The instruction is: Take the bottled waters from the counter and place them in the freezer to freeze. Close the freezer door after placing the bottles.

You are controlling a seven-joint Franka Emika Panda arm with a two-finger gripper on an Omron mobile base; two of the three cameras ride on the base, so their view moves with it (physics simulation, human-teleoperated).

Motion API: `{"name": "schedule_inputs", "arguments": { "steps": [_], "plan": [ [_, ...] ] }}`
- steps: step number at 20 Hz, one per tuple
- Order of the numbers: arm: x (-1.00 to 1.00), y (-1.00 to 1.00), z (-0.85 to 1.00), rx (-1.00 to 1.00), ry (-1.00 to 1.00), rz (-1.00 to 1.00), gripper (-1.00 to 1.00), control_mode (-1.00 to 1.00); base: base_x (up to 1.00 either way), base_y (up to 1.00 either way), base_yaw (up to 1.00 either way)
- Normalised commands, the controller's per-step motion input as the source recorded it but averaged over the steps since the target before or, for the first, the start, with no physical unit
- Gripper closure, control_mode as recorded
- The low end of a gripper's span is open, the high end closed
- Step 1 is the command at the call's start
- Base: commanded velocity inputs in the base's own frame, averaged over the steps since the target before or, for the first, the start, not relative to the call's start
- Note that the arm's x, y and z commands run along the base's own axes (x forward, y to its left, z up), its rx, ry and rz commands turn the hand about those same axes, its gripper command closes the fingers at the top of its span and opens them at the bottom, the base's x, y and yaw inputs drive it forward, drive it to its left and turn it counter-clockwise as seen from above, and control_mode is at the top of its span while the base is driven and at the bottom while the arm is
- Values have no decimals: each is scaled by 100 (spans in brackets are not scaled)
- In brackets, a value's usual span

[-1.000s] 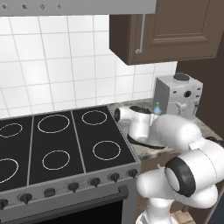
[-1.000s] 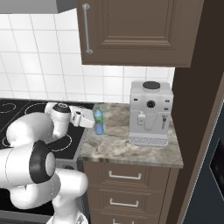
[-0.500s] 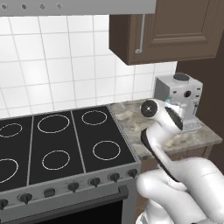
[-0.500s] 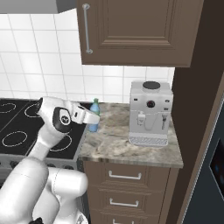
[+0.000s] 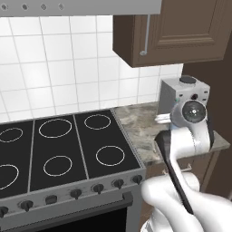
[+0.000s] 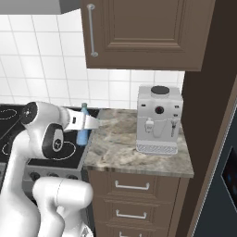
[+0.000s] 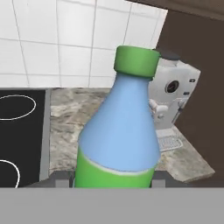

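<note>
A slim blue bottled water (image 7: 119,131) with a green cap and green label stands upright between my gripper's (image 7: 111,178) two dark fingertips, which press on its lower body. In the right base view the same bottled water (image 6: 83,136) hangs in the gripper (image 6: 87,124) over the seam between the stovetop and the left end of the counter (image 6: 134,148). The gripper is shut on it. A strip of the slate-blue freezer (image 6: 220,199) with its dark display shows at the right edge.
A white coffee machine (image 6: 159,119) stands at the back right of the counter, also seen as the coffee machine (image 5: 181,93). The black stovetop (image 5: 59,149) lies to the left. Dark brown wall cabinets (image 6: 143,32) hang overhead. Drawers (image 6: 132,190) sit under the slab.
The arm has unfolded from its curled pose and swung up. The bottle, now gripped, has shifted a little left toward the stovetop edge.
</note>
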Motion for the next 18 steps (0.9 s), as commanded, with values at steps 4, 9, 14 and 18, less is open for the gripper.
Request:
{"name": "schedule_inputs", "arguments": {
  "steps": [4, 9, 14, 18],
  "plan": [
    [-63, 7, 60, 2, -32, 34, 100, -100, 0, 0, 0],
    [-64, -1, 54, 2, -28, 20, 100, -100, 0, 0, 0],
    [-65, -3, 7, 7, -36, 8, 100, -100, 0, 0, 0],
    [-41, 1, -4, 2, -36, 2, 100, -100, 0, 0, 0]
  ]
}}
